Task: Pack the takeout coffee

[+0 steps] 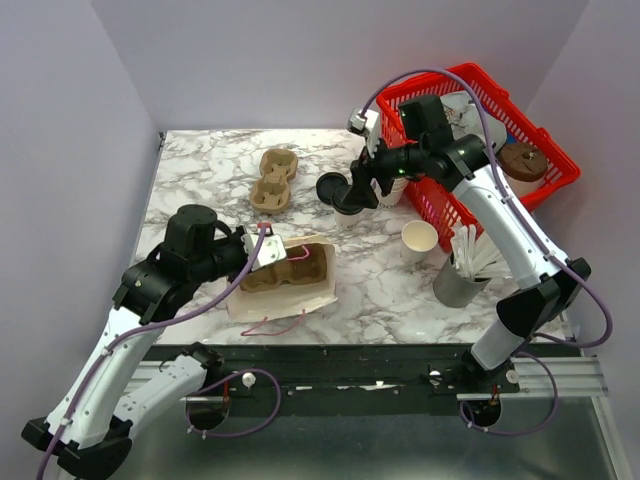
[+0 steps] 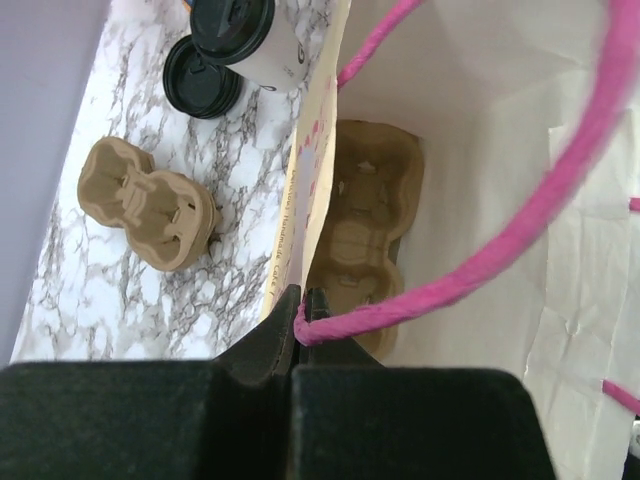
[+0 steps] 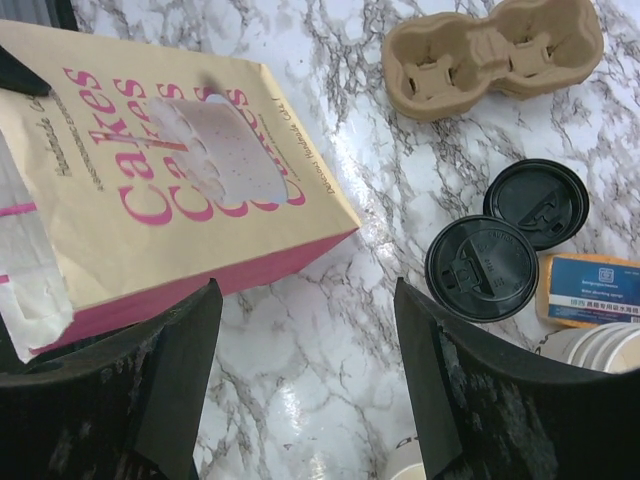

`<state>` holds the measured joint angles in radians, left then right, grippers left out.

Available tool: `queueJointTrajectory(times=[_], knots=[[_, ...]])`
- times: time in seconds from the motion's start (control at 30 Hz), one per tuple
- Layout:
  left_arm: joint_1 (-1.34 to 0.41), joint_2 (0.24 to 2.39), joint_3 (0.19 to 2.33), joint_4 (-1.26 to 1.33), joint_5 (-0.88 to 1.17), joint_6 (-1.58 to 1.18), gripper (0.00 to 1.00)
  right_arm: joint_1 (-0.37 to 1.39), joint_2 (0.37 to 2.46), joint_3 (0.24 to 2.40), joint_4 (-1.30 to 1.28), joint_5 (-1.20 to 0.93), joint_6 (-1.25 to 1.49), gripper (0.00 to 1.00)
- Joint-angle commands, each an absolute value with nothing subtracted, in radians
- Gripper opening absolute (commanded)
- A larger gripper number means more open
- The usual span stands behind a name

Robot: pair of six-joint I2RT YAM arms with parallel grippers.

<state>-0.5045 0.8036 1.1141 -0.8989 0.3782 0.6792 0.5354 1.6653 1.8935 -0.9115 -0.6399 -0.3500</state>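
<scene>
takeout coffee (image 3: 482, 268) | beyond parted right fingers (image 3: 480, 400), untouched | left fingers (image 2: 265, 352) pinch bag handle (image 2: 455, 280)

Glossy marble-patterned surface (image 1: 200, 170). Matt cream paper bag (image 3: 150, 200), woven pink cord handle (image 2: 480, 268). Rough brown moulded-pulp carrier (image 3: 495, 55). The takeout coffee (image 2: 272, 62) is smooth white paper under a satin black plastic lid (image 3: 482, 268). My jaws look matt black.

L arm (image 1: 110, 370) & R arm (image 1: 510, 225), white shells, black joints, purple cables (image 1: 420, 75), black end effector fingers (image 3: 150, 400), green LED (image 1: 400, 171)
</scene>
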Motion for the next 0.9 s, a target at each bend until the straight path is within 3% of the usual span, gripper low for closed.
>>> queueJointTrajectory(times=[0.0,0.4,0.7,0.87], knots=[[-0.509,0.766,1.114,-0.882,0.345,0.632,0.00,0.534,1.611,1.839,-0.902,-0.612,-0.383,0.79],[-0.538,0.632,1.034,-0.841,0.403,0.589,0.00,0.534,1.522,1.615,-0.911,-0.595,-0.460,0.78],[-0.538,0.793,1.164,-0.801,0.356,0.479,0.00,0.532,1.554,1.719,-0.942,-0.635,-0.515,0.78],[-0.526,1.000,1.273,-0.905,0.397,0.404,0.00,0.534,1.554,1.819,-0.991,-0.673,-0.647,0.78]])
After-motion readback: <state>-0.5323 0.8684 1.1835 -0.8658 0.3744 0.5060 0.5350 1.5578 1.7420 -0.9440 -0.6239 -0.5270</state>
